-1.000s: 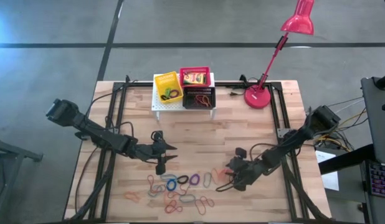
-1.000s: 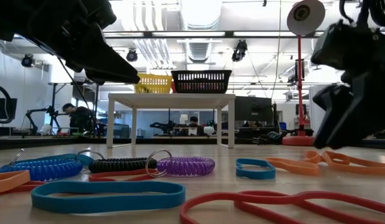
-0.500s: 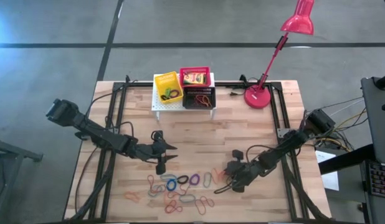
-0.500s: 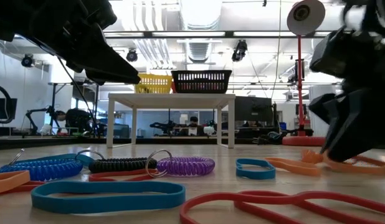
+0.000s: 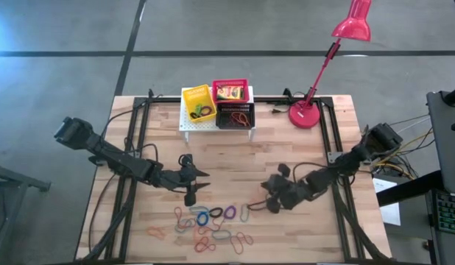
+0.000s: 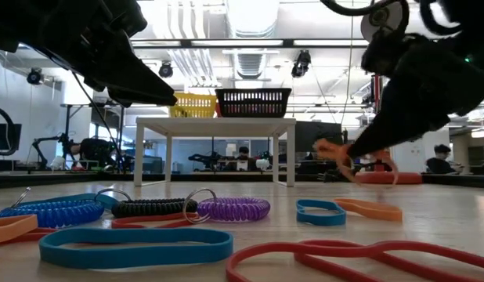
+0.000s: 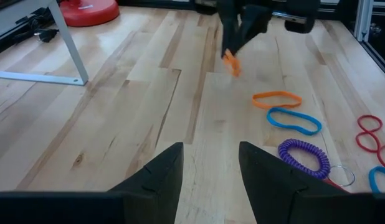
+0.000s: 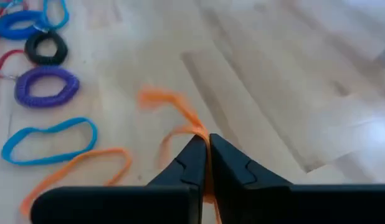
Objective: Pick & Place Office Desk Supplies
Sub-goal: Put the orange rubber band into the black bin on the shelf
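On a small white stand (image 5: 189, 125) near the table's far edge sit three mesh baskets. The yellow mesh basket (image 5: 199, 104) holds a few dark and coloured loops, the red mesh basket (image 5: 230, 91) holds a yellow-green crayon box (image 5: 230, 93), and the black mesh basket (image 5: 235, 116) in front of it holds red loops. A red desk lamp (image 5: 307, 114) with a round base stands towards the far right corner of the pale wooden plank table (image 5: 286, 154).

The right gripper (image 5: 270, 204) is pinched shut on a thin orange elastic loop (image 8: 177, 118), which hangs limp off the wood, a little right of the table's middle. Near the front edge lies the scatter of other supplies: flat rubbery bands such as a blue band (image 7: 294, 120) and an orange band (image 7: 277, 98), and springy coiled rings, among them a purple coiled ring (image 6: 232, 208) and a black coiled ring (image 6: 152, 207).

The left gripper (image 5: 196, 184) hovers left of the middle, its fingers parted around nothing.
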Robot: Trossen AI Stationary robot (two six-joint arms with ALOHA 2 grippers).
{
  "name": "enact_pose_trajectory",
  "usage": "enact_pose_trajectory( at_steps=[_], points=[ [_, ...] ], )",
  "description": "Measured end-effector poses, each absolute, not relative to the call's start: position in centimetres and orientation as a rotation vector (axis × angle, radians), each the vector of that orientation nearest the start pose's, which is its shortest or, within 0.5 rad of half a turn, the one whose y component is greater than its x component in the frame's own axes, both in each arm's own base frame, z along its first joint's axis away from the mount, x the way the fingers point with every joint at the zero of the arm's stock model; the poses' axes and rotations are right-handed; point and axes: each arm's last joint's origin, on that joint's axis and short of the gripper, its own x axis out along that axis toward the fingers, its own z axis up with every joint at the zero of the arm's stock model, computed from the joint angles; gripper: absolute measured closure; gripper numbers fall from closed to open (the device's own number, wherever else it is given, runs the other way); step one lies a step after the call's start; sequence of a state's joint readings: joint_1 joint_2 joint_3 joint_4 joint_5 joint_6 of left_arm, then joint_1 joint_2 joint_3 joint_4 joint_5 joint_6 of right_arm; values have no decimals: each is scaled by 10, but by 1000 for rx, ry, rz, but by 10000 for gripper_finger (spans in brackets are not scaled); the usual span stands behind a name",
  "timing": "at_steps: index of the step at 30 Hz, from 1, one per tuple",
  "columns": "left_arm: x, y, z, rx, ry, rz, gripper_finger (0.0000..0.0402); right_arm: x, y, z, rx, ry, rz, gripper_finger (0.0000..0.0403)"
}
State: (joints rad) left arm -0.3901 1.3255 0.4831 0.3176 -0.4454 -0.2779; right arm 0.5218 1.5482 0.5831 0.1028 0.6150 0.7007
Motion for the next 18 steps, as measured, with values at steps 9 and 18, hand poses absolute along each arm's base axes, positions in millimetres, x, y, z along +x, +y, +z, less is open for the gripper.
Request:
enact_pose_trajectory(
  at_steps=[9,18],
  points=[
    [231,-82,170,-60,467,120,238,243,101,127,321,741,-282,280],
    [231,-82,170,-60,467,120,238,235,99,120,284,834,-317,194]
  ],
)
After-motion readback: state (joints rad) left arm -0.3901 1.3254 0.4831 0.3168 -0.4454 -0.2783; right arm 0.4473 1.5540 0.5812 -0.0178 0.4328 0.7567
